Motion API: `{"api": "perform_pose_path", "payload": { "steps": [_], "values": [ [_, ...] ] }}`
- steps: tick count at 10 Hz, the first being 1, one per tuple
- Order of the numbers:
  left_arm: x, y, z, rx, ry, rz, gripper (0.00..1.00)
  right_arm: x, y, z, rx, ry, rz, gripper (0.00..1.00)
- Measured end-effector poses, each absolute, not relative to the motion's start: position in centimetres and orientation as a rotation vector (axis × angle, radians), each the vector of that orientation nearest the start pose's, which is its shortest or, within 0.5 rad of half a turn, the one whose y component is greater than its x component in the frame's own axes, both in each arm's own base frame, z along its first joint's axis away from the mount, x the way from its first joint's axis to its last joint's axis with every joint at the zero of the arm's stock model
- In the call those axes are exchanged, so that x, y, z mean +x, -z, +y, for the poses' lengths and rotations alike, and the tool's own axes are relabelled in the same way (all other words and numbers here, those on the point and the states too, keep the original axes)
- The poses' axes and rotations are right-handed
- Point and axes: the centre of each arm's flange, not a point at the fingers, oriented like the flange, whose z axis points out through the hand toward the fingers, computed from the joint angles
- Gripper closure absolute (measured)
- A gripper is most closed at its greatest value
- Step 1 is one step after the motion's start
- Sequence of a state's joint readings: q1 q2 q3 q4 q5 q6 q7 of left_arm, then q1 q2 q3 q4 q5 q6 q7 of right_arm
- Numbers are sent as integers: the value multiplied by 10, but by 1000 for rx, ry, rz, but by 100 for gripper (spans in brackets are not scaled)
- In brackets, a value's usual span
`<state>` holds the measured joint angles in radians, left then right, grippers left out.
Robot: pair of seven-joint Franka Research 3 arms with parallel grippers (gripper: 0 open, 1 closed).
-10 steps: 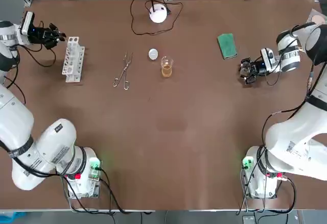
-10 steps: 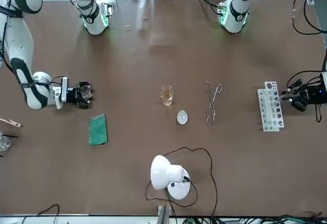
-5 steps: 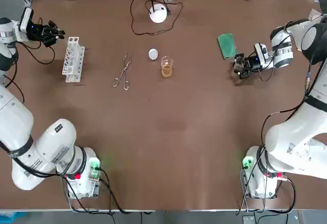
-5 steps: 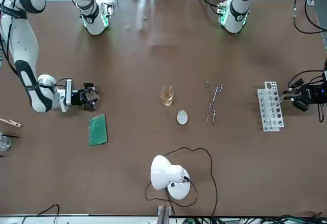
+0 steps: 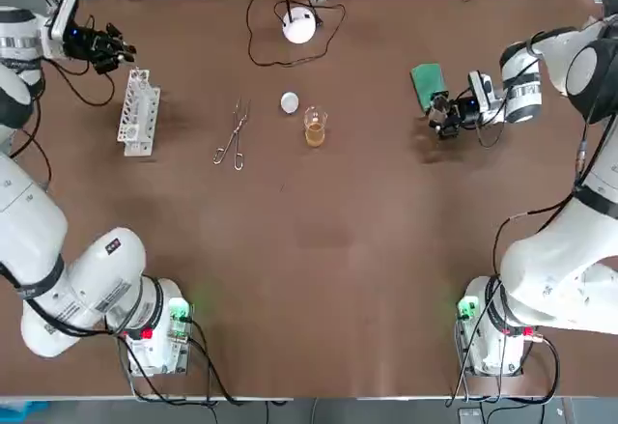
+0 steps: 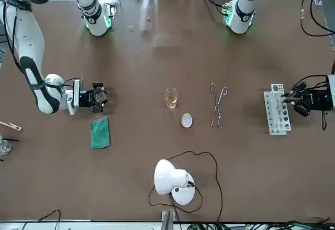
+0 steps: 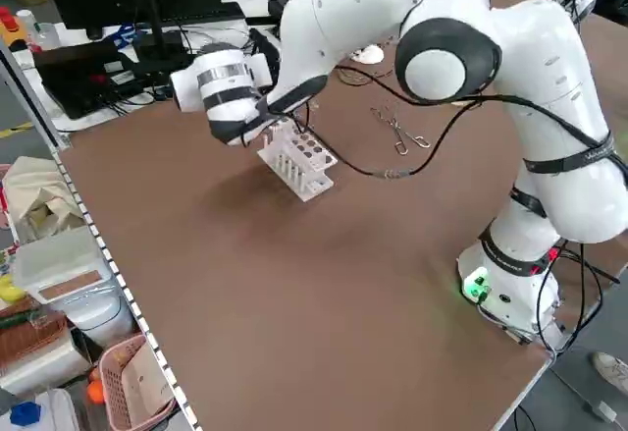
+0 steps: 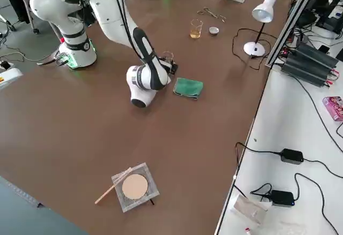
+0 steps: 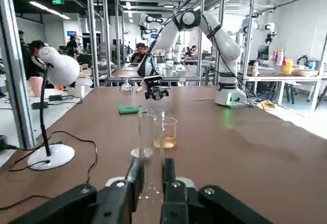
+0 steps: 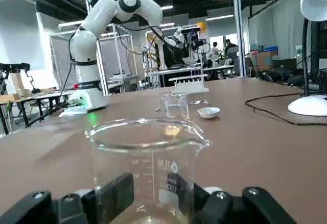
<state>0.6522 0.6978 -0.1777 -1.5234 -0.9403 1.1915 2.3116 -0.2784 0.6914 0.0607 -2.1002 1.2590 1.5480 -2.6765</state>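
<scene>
Bench point(image 5: 319, 279): your things sit in a loose row along its far half. That leaves each arm room to come in from its own side.
Right gripper point(image 5: 442, 115): you have it low, well in from the right edge, just beside the green sponge. Its fingers are clamped on the empty beaker's lower wall. The wrist lies level, which I judge keeps the beaker upright. The base is off the bench.
Left gripper point(image 5: 118, 47): it hangs at the far left corner, just past the far end of the test-tube rack. Its fingers are pinched almost together on a test tube. The narrow pinch suits so slim a piece of glass.
Lamp point(image 5: 299, 26): it stands at the far edge, with its cord looped beside it.
Test-tube rack point(image 5: 136, 113): white, lying lengthwise near the left edge.
Green sponge point(image 5: 427, 86): flat on the bench.
Empty beaker point(image 10: 148, 157): clear glass with a pouring lip and printed graduations.
Part-filled beaker point(image 5: 315, 127): it stands mid-bench, with amber liquid in the bottom.
Tongs point(image 5: 232, 136): they lie between the rack and the part-filled beaker.
White dish point(image 5: 290, 103): it sits just beside the part-filled beaker.
Test tube point(image 9: 140, 137): thin, clear and seemingly empty.
</scene>
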Motion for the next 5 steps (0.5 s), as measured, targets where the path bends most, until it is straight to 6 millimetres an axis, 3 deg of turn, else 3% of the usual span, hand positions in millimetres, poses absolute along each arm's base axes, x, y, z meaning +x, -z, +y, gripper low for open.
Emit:
{"api": "perform_pose_path", "payload": {
  "steps": [5],
  "values": [
    [599,-281,90,1125,-854,-1390,79,476,-104,101,-1292,1075,-1042,61]
  ]
}}
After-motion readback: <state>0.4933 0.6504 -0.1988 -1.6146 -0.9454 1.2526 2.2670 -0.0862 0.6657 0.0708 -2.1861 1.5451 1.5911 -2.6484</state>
